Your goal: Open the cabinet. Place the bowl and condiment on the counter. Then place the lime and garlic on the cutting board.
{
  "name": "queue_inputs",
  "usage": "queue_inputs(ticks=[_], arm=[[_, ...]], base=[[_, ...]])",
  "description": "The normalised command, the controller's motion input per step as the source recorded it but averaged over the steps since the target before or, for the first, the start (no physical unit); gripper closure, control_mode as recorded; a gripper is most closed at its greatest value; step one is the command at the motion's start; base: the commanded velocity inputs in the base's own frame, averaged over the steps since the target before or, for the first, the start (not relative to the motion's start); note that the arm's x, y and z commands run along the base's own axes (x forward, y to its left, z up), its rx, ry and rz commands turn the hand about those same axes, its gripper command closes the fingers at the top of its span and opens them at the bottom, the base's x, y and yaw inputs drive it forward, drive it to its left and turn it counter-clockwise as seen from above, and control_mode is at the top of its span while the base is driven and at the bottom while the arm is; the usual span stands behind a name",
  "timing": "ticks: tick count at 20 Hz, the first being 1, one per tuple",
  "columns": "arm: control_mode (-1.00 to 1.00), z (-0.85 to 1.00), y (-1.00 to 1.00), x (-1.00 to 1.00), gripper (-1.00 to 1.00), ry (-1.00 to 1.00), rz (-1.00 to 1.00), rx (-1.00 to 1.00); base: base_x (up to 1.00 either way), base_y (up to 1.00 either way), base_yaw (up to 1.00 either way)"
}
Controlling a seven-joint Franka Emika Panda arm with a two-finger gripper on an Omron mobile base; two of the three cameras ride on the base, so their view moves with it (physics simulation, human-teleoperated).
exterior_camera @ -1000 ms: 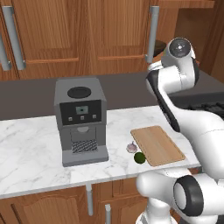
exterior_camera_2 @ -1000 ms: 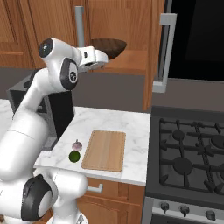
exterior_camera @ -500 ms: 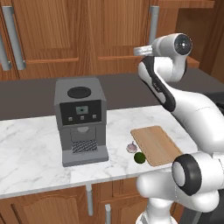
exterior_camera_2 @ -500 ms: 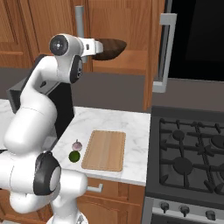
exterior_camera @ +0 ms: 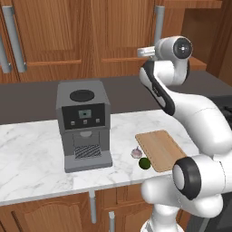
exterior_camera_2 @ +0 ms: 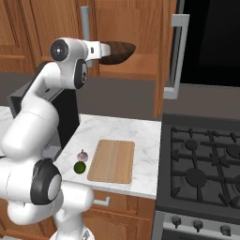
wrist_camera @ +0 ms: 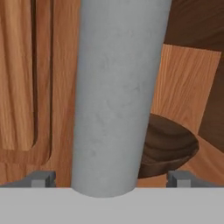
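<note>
Swung further toward the cabinet (exterior_camera: pixel 90 36) since a second ago, forearm now level at upper centre of the right base view. Brought up square to the long grey bar handle (wrist_camera: pixel 116 92), which runs top to bottom through the middle of the hand view. Means the door-opening step is about to start, judged from the lineup.

Left to right in the hand view: left fingertip (wrist_camera: pixel 43 178) low left, handle between, right fingertip (wrist_camera: pixel 180 178) low right. Claw (wrist_camera: pixel 111 180) spread as wide as it goes, straddling the bar; holding nothing, contact with the bar not clear.

Bowl (wrist_camera: pixel 164 146) right of the handle, resting on the cabinet shelf; also at top centre of the right base view, just past the hand.

Lower centre of the left base view, on the marble surface (exterior_camera: pixel 31 154): garlic (exterior_camera: pixel 136 153), then lime (exterior_camera: pixel 144 163), both just beside the left edge of the cutting board (exterior_camera: pixel 161 149), not on it. Condiment not made out.
</note>
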Motion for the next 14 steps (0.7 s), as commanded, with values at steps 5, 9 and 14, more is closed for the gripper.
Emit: queue_inputs(ticks=[5,9,14], arm=[[-1.0,0.0,0.0,0.88,1.0,0.0,-0.01,0.0],[-1.0,0.0,0.0,0.21,1.0,0.1,-0.01,0.0],[-1.0,-0.02,0.52,-0.79,1.0,0.02,0.07,-0.05]], base=[[0.0,0.0,0.0],[0.0,0.0,0.0],[0.0,0.0,0.0]])
